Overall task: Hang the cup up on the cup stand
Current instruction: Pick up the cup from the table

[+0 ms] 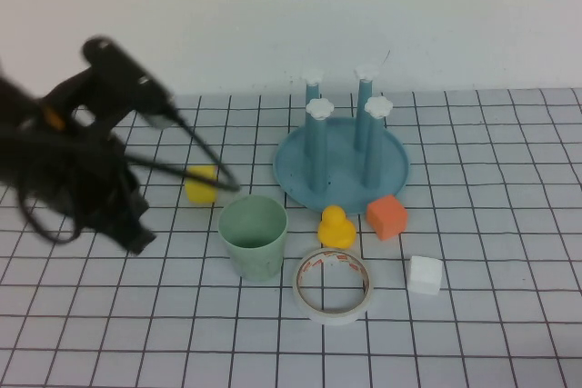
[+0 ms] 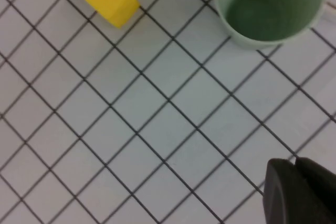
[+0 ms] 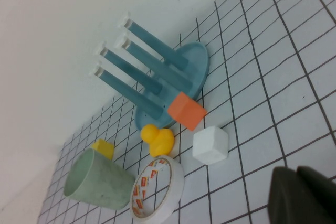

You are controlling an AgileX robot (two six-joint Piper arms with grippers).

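Observation:
The pale mint-green cup (image 1: 254, 236) stands upright and empty on the gridded table, just in front of the cup stand (image 1: 342, 163), a blue dish with four blue pegs capped in white. My left gripper (image 1: 138, 241) hovers left of the cup, apart from it, shut and empty. In the left wrist view the cup (image 2: 268, 6) lies ahead of the closed fingers (image 2: 283, 192). My right gripper (image 3: 304, 195) is out of the high view, shut and empty. Its wrist view shows the cup (image 3: 97, 184) and the stand (image 3: 168, 77) far off.
A yellow cube (image 1: 201, 184) lies left of the cup. A yellow duck (image 1: 336, 226) and an orange cube (image 1: 387, 216) sit in front of the stand. A white tape roll (image 1: 333, 285) lies right of the cup, with a white cube (image 1: 425, 274) beyond it.

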